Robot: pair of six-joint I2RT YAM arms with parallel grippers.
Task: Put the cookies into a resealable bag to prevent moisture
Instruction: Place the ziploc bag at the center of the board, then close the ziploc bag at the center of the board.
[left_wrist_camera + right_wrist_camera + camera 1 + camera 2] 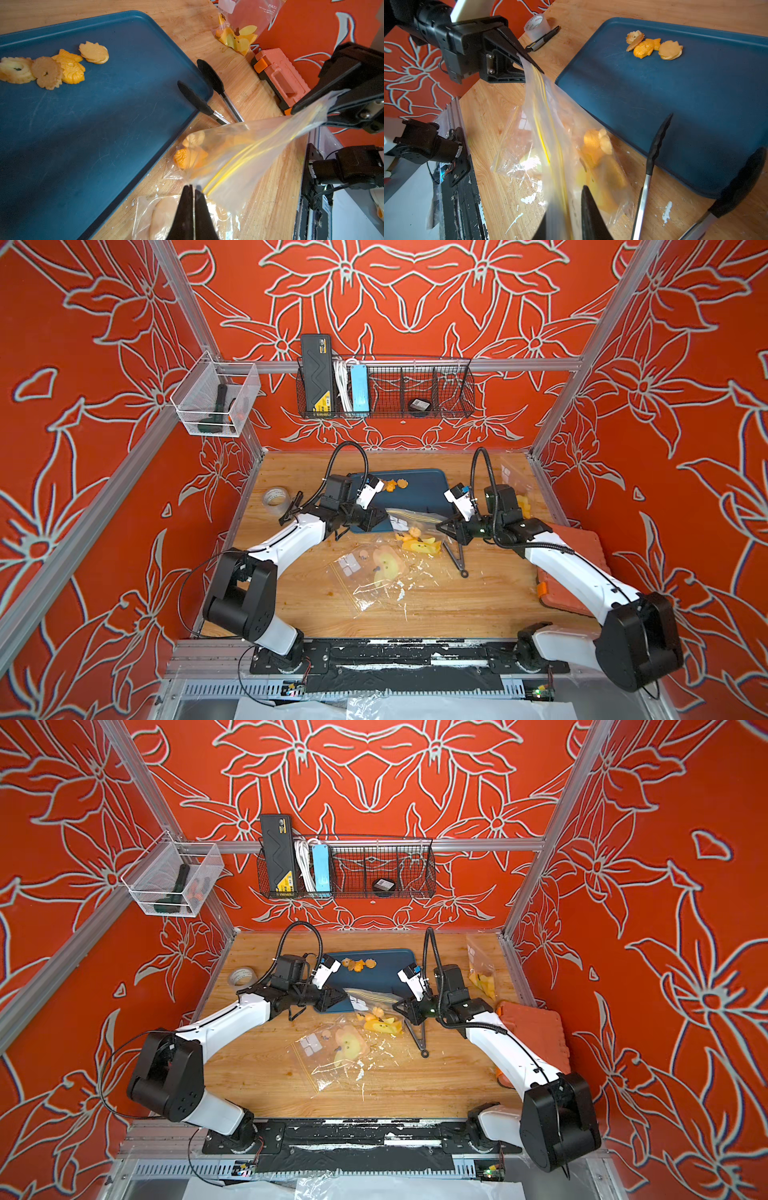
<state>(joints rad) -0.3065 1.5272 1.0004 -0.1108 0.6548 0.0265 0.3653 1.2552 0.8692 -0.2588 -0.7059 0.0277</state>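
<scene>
Though blurred from above, left claw (192,186) seemingly pinches bag (239,158).

- Right gripper (565,199) sits at the near edge of the frame. The resealable bag (550,128) rises between its two dark fingers, and it's pinched there.
- Left gripper (530,62) is clamped tight on the bag's far corner, with the yellow zip lines stretched between the two grippers.
- Cookies (600,145) are inside the bag, orange and pale, blurred through the film.
- Loose cookies (652,48) are bunched together on the blue tray (685,108).
- Tongs (652,158) lie on the wooden table (492,97), black tips over the tray's rim.
- A second clear bag (512,141) lies flat on the table underneath.
- Tape roll (536,25) and pen (544,38) sit side by side at the back.
</scene>
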